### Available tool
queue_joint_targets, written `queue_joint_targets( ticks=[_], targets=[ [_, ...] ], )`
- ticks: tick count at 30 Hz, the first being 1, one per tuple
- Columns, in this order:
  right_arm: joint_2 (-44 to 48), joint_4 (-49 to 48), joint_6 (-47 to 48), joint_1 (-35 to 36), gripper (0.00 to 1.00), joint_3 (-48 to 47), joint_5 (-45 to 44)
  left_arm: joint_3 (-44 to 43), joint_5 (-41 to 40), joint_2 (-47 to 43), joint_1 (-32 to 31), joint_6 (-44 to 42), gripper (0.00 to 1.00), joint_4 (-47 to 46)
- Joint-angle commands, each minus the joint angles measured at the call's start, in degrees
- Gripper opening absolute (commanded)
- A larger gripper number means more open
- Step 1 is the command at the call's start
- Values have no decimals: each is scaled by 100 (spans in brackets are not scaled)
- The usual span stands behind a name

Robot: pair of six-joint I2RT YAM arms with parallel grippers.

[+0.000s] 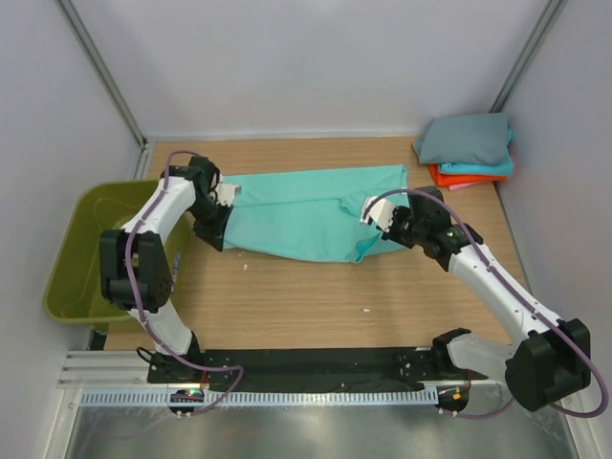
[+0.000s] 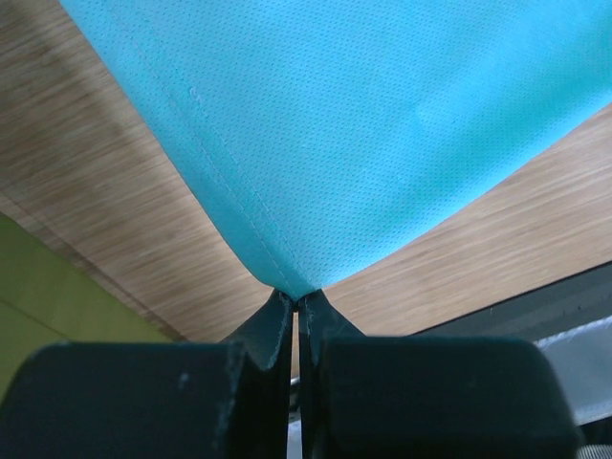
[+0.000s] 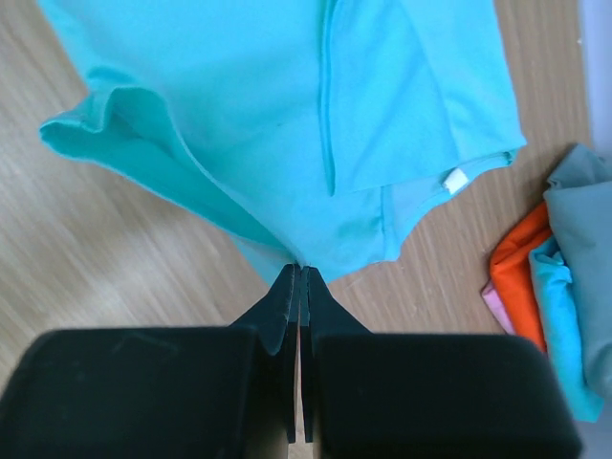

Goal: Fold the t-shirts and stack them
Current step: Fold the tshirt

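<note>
White panels enclose a wooden tabletop [image 1: 306, 296]. Findings as follows.

Mint-green t-shirt [image 1: 316, 215]: lies near the middle of the table, stretched lengthwise from left to right. It looks partly doubled over, with loose folds and slack cloth bunched at its right end.

Left gripper [image 2: 295, 298]: fingers pressed together on a hemmed corner at the shirt's left end. The cloth fans out taut from the pinch.

Right gripper [image 3: 302, 275]: fingers likewise closed on the shirt's edge at its right end, with the fabric gathering into the pinch.

Far right corner of the table: a pile of folded shirts. The slate grey t-shirt [image 1: 466, 139] is on top, the cyan t-shirt [image 1: 483, 169] under it, the orange-red t-shirt [image 1: 457, 179] below that and a pink one at the bottom.

Olive-green basket [image 1: 76, 253]: stands against the table's left edge.

Assessment: four shirts appear folded and stacked. The mint shirt is in mid-fold, held at both ends, not yet compact and only slightly apart from the pile. No other loose shirt is in view. What remains, on this evidence, is to finish folding this shirt and set it on the pile.
</note>
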State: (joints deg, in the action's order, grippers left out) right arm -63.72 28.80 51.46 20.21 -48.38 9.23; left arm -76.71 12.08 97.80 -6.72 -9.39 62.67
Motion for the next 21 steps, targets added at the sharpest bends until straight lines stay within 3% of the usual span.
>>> queue_joint_targets(
  ticks=[1,6,12,21],
  targets=[
    [-201,-594,-189,-139,1,-409,-194,-484,146,265,22,-362,0,491],
    [-833,-1138,-242,-447,2,-769,-168,-1179,234,1064,30,-634,0,1070],
    [-1808,-1464,-295,-728,2,-1603,52,-1583,348,1285,145,-643,0,1177],
    [-3233,-1693,-181,-922,1,-3247,324,-3585,462,2427,364,-362,0,1493]
  ],
)
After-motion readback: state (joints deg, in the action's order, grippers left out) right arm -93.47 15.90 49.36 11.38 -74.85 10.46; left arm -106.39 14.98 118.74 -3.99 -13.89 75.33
